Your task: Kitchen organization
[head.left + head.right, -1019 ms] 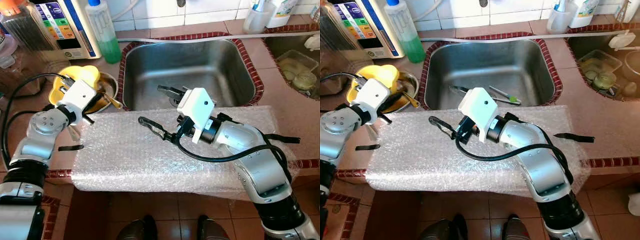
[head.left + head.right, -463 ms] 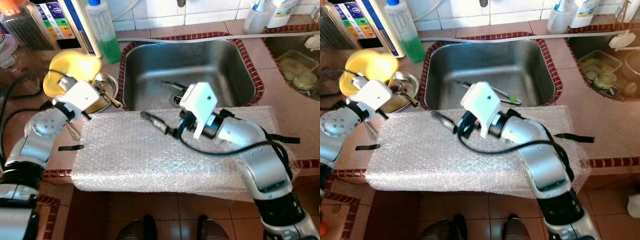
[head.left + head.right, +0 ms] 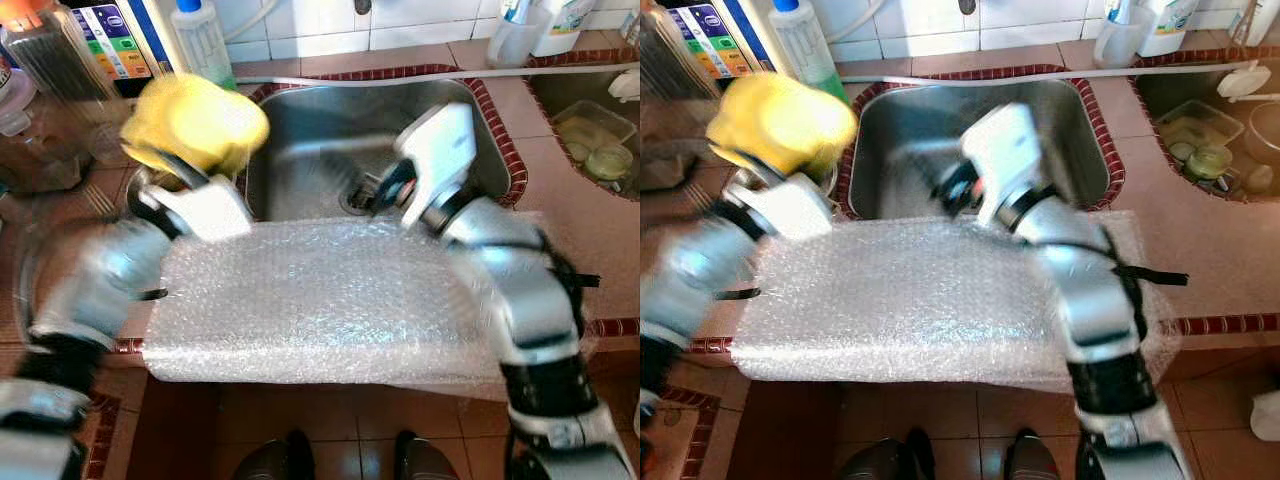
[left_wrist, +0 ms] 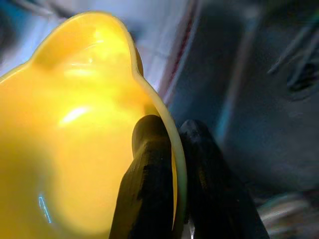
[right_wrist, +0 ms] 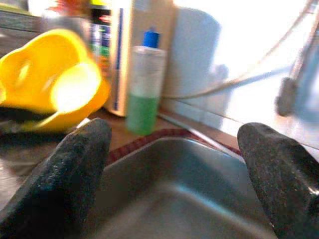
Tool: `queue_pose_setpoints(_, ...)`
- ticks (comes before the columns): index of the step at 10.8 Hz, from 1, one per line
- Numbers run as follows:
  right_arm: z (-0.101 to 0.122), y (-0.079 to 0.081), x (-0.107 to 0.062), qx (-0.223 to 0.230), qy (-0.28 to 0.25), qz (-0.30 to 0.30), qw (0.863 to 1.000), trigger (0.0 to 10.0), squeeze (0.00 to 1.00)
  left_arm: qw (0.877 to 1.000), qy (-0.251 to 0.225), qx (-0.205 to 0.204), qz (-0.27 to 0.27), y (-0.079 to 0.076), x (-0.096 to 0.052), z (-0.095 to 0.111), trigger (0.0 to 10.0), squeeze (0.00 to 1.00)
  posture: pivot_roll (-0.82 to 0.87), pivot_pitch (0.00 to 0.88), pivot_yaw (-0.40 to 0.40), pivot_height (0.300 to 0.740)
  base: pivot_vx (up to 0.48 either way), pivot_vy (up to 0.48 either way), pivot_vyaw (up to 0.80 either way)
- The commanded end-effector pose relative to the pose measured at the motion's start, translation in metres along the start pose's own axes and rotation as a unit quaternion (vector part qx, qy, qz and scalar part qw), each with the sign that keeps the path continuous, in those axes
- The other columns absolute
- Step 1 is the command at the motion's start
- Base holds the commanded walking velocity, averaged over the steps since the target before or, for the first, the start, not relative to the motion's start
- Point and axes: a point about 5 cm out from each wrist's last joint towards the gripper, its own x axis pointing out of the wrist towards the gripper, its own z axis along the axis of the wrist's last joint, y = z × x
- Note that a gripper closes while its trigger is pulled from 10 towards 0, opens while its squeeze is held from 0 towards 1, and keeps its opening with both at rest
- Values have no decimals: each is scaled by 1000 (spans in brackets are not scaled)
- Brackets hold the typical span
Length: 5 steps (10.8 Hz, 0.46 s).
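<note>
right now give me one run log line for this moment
left pincer: shut on yellow bowl rim, raised beside sink | right pincer: open, empty, over sink | bubble wrap: flat on counter

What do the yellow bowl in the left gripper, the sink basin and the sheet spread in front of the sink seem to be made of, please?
Yellow bowl: likely glossy plastic; thin wavy rim, soft highlights, pinched by the left gripper.
Sink basin: brushed stainless steel by its grey, dull sheen.
Sheet: clear bubble wrap; a regular pattern of small bubbles catches the light.
</note>
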Motion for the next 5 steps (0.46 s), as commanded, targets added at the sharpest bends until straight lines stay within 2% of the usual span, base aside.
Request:
queue_pose_setpoints(1, 1, 0, 5, -1, -1, -9, 1000, 10000, 0, 999, -23, 20, -15, -10, 1, 11, 0, 0, -191, 204, 130, 740, 0, 0, 0)
queue_pose_setpoints(2, 0, 1, 10, 0, 4, -14, 1000, 10000, 0, 999, -40, 15, -27, -20, 5, 20, 0, 0, -189, 202, 132, 740, 0, 0, 0)
queue_pose_setpoints(3, -2, 3, 13, 4, 8, -16, 1000, 10000, 0, 999, -44, 10, -28, -24, 7, 24, 0, 0, -187, 203, 133, 740, 0, 0, 0)
queue_pose_setpoints(4, -6, 14, 20, 19, 21, -1, 1000, 10000, 0, 998, -54, 0, -30, -33, 14, 33, 0, 0, -185, 203, 132, 740, 0, 0, 0)
queue_pose_setpoints(5, -8, 22, 25, 28, 28, 13, 999, 10000, 0, 998, -59, -6, -28, -36, 17, 38, 0, 0, -183, 203, 135, 740, 0, 0, 0)
